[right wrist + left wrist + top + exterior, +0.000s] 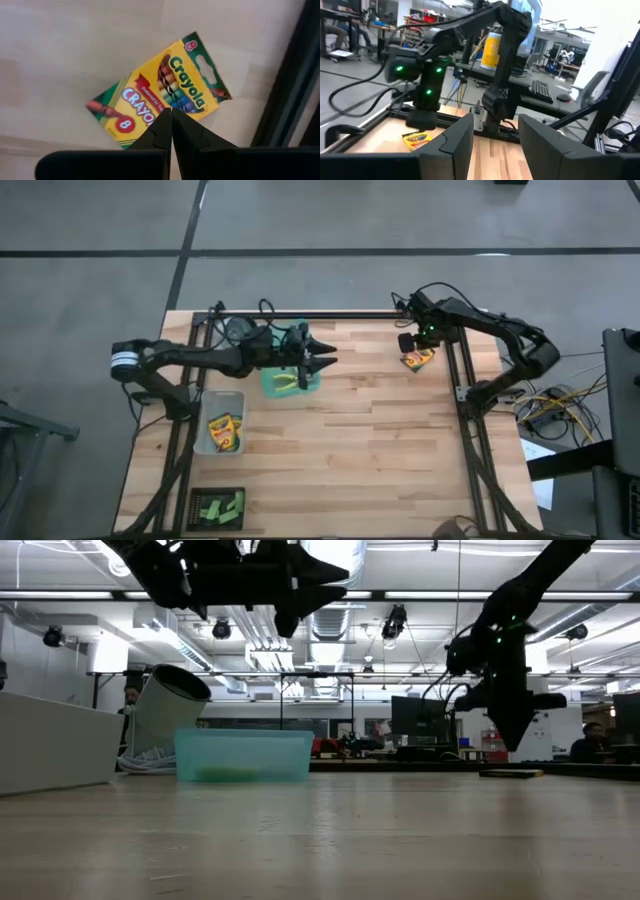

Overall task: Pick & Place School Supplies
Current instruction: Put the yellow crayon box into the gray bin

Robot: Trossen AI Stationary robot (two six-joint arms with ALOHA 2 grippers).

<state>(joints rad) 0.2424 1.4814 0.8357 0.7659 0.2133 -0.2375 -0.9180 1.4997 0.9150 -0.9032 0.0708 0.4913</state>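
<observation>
While 2 crayon boxes (225, 432) lie binned, 1 crayon box (418, 359) remains on the desk (380, 450) beneath the closed, empty right gripper (409, 345); left gripper (325, 361) parted, empty.

The table (350, 450) is a light wooden butcher-block top, with a dark metal frame (300, 317) along its far edge and down both sides. A teal bin sits near the far edge, left of centre. A clear plastic bin (222, 423) rests near the left side, at mid-depth. A dark tray (217, 507) sits at the near left corner. One crayon box (418, 359) lies flat near the far right corner, just beside the right frame rail.
</observation>
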